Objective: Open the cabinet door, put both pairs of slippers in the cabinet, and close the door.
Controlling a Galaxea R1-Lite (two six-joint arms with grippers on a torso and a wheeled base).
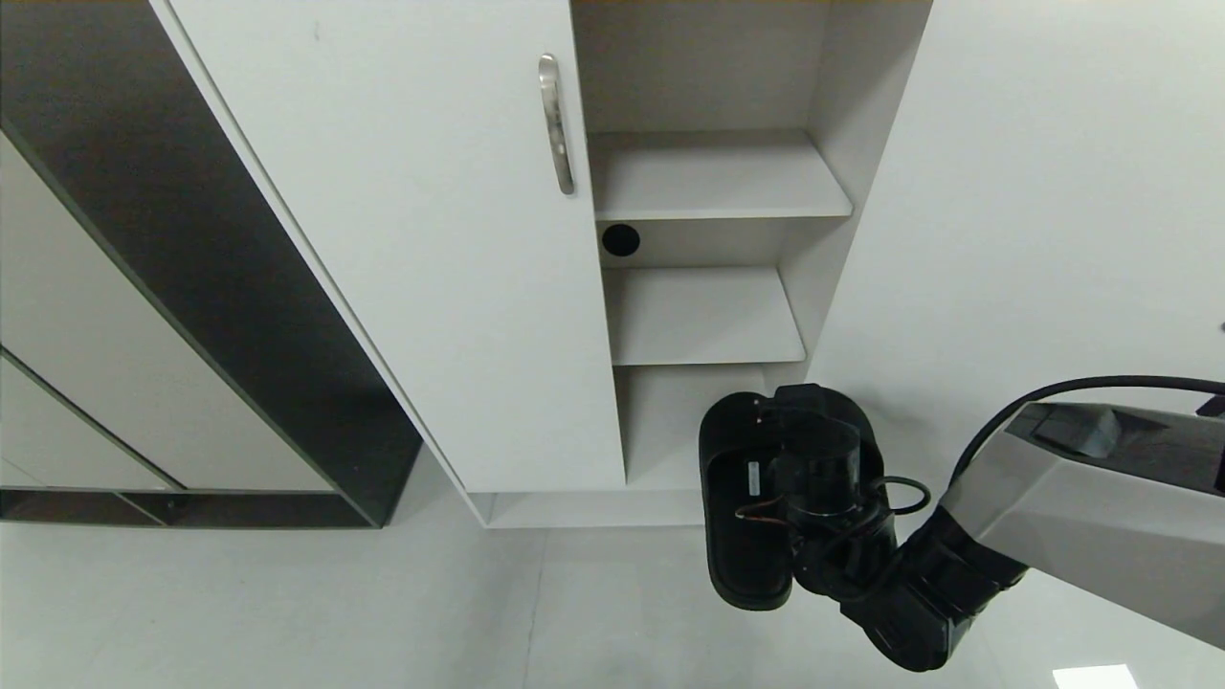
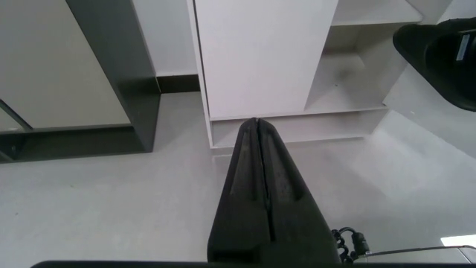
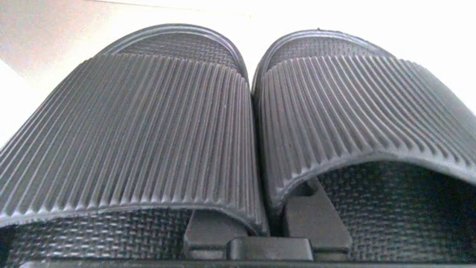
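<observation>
My left tool hangs pressed together, idle. At the open cabinet's five o'clock, my right tool pinches the slippers by their adjoining inner walls, it seems. They look like light, bendy rubber, so a deep grip suits.

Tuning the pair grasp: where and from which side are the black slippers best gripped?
On the black slippers, pinch the two touching inner sidewalls together, one finger in each footbed, entering from what looks like the open heel end, under the straps. Side by side, that middle seam is the thinnest part to span; the right gripper is clamped there.
</observation>
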